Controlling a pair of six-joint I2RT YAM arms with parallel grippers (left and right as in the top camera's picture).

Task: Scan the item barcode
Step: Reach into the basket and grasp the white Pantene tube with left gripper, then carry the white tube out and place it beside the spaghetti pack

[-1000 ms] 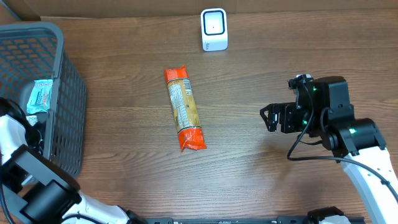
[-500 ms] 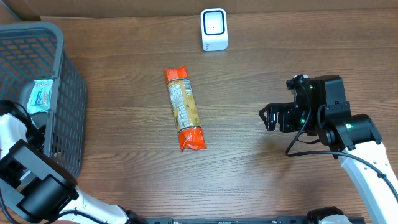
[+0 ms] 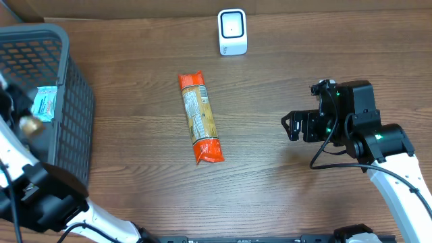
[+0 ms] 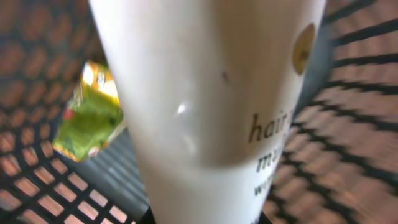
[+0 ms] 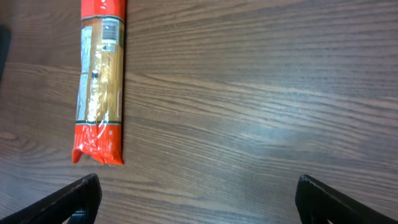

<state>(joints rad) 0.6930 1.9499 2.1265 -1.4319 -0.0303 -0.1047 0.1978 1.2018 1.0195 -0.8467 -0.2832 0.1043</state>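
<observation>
White plastic fills the left wrist view: the white bottle (image 4: 205, 93), lettered "hair" on its side, sits in the left gripper (image 4: 204, 219), which is clamped tight on it, its own fingers barely showing at the lower edge. The grip is made down inside the basket (image 4: 37, 186), whose mesh walls stand around the tool. I judge the aim is to lift this item out and carry it to the scanner (image 3: 233, 32), which stands well away from this gripper, beyond the basket wall and across the table (image 3: 270, 189). Past the bottle, ahead of the gripper, lies a green packet (image 4: 93, 118), and a blue packet (image 3: 44, 101) lies near the tool. The wall is what must be cleared first; where the barcode faces I cannot tell. The right gripper (image 3: 291, 127) hovers above the table, spread wide and empty, with the pasta packet (image 5: 99, 81) ahead of it and to its left, between the two arms
</observation>
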